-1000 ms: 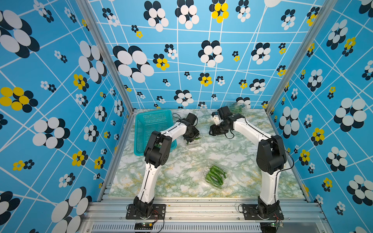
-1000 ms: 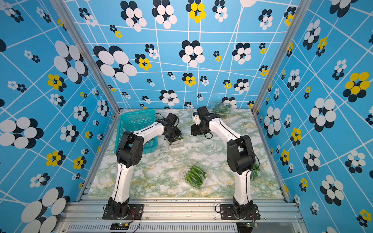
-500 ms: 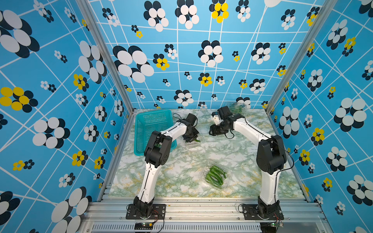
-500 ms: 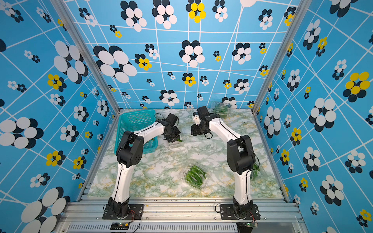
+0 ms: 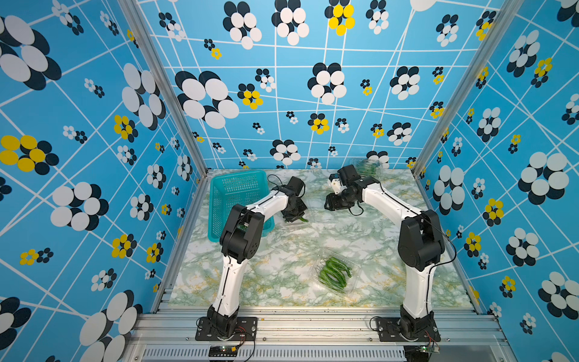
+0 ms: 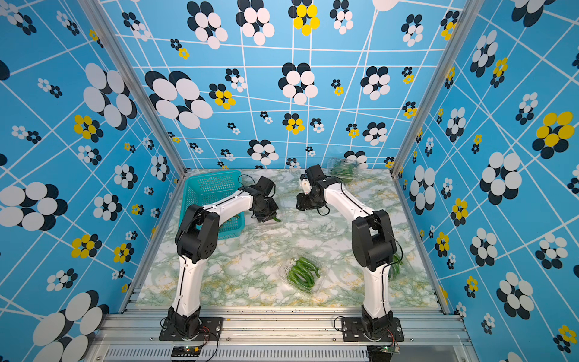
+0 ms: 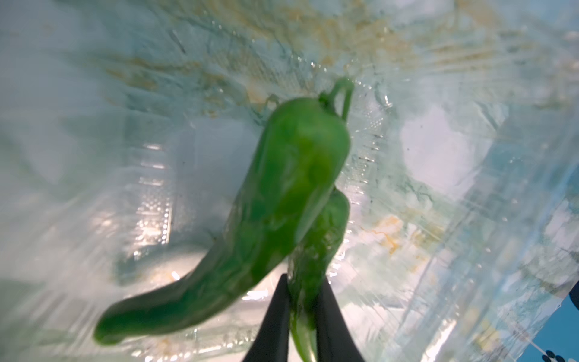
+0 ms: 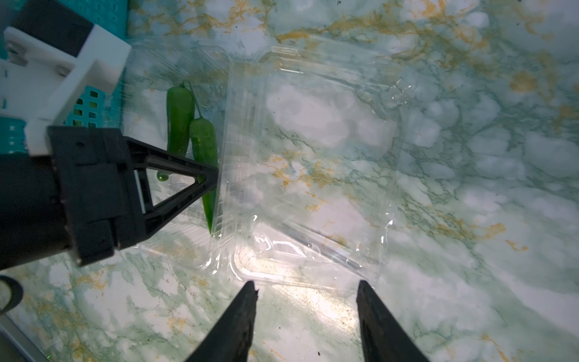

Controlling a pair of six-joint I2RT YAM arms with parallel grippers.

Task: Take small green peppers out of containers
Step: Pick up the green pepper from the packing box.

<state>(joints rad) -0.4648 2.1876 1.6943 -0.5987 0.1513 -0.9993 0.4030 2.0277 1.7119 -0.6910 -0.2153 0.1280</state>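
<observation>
Left gripper (image 7: 302, 283) is pinched down on the middle of one pepper (image 7: 322, 238), the jaws nearly together with only green flesh between them. That pepper sits in the tray half of the open container (image 8: 313, 141), far and centre on the table (image 5: 282, 250), just right of the teal basket (image 5: 238, 188).

Here's what the lift turns on: the pepper's long axis runs away from my fingers, stem end ahead. I've got it mid-body, and the pointed end sticks out on the near side of the grip, so I expect it to droop and swing only a little on the way up. A second pepper (image 7: 282, 188) lies alongside, touching it, and could get dragged along.

Right gripper (image 8: 306, 283) hangs half-spread and empty, just right of that container, with the lid's edge ahead of its fingertips but not between them. So left is the arm on the job, and right looks placed to pin the plastic if it rides up.

The left wrist view gives me the pinch itself, which both top views bury under the wrist. The right wrist view shows the two peppers parallel along the tray's wall. Only the top views show the work left: a full near container (image 5: 335, 272) and a far container (image 5: 368, 167) by the back wall.
</observation>
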